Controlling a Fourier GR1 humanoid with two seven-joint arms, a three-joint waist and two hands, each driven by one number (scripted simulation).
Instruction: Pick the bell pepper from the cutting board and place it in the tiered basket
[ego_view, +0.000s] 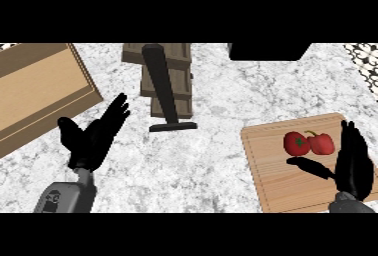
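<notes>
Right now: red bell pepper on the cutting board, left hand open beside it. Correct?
No: in the head view the right hand is open beside the red bell pepper on the cutting board; the left hand is far from it.

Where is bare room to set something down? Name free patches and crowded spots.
Widest free patch: the bare counter between the left hand and the cutting board, in front of the tiered basket. A second lies right of the basket, between the board and the black object. Crowded: the board's upper right, where the right hand flanks the bell pepper.
</notes>
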